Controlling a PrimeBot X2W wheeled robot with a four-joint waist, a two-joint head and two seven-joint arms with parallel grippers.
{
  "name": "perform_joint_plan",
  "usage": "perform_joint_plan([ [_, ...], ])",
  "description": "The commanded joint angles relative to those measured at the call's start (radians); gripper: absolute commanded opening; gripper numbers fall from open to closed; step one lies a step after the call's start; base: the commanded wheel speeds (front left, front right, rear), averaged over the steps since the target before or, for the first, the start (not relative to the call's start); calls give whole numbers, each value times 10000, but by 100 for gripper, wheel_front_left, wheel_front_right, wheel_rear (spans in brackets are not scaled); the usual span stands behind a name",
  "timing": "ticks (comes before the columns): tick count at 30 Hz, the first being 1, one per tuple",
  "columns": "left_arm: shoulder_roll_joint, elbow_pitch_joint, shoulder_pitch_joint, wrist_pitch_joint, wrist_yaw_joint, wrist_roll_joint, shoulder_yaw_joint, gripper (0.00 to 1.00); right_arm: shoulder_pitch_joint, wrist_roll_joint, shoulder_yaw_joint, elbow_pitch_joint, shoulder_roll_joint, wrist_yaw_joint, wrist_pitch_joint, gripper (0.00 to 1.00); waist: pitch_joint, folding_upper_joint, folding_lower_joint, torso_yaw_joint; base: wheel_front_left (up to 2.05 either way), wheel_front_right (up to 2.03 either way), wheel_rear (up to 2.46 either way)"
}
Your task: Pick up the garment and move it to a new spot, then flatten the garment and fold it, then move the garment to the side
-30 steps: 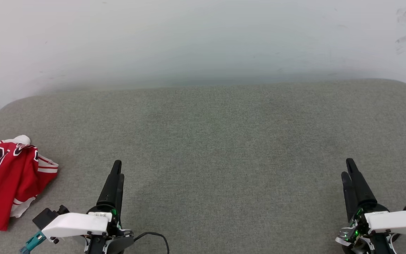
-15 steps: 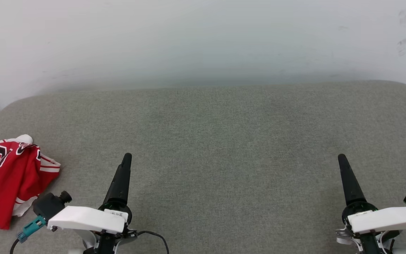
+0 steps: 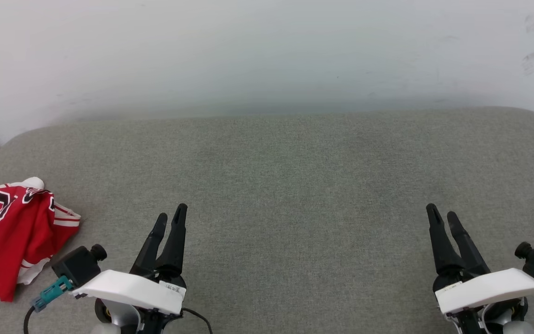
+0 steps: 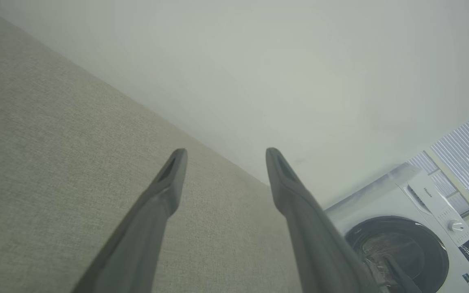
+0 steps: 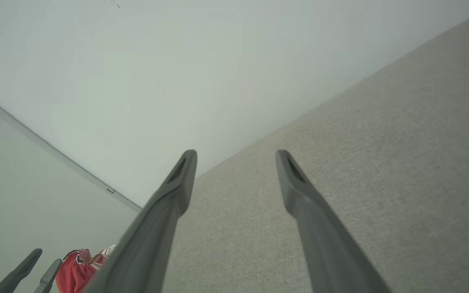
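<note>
Garment (image 3: 9, 236) is lying bunched at the left edge of the grey padded surface (image 3: 295, 185), partly out of frame, so its fold state is unclear. Left gripper (image 3: 171, 211) and right gripper (image 3: 441, 210) are both hovering spread and empty. Judging the pick-up is pending: the left arm is needing a leftward reach onto the cloth.

Bright, even, diffuse light, faint soft shadows, sharp focus, wrist views wide-angle warped
</note>
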Motion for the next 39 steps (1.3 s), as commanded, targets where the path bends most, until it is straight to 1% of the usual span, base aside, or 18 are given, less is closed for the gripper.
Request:
perform_joint_plan([
  [1, 104, -153, -18, -119, -21, 378, -79, 100, -203, -403, 55, -179, -103, 2, -56, 100, 0, -1, 0, 5, 0, 0, 0],
  [4, 212, -125, 2, -209, -21, 880, -154, 100, -232, -922, 77, -230, -130, 2, -61, 100, 3, -1, 0, 16, 0, 0, 0],
  [6, 185, -162, 7, -271, -21, 1116, -81, 100, -239, -1307, 64, -278, -146, 2, -55, 100, 7, -1, 0, 28, 0, 0, 0],
  [7, 185, -162, 7, -271, -21, 1116, -81, 100, -239, -1307, 64, -278, -146, 2, -55, 100, 7, -1, 0, 28, 0, 0, 0],
  [13, 230, -173, 53, -442, -22, 2050, 90, 100, -161, -2425, -101, -427, -75, 1, 25, 100, 5, -1, 0, 68, 0, 0, 0],
  [20, 120, -113, 114, -625, -24, 3283, 389, 100, -50, -3649, -299, -616, 72, 1, 117, 100, -20, -1, 0, 104, 0, 0, 0],
  [26, -76, -73, 158, -774, -23, 4223, 621, 100, 57, -4452, -456, -745, 156, 1, 209, 100, -50, -1, 0, 136, 0, 0, 0],
  [36, -142, 43, 243, -1004, -24, 5601, 770, 100, 268, -5588, -613, -907, 224, 2, 286, 100, -95, -1, 0, 159, 0, 0, 0],
  [39, -185, 96, 269, -1079, -24, 5859, 763, 100, 329, -5849, -608, -978, 235, 2, 269, 100, -98, -1, 0, 165, 0, 0, 0],
])
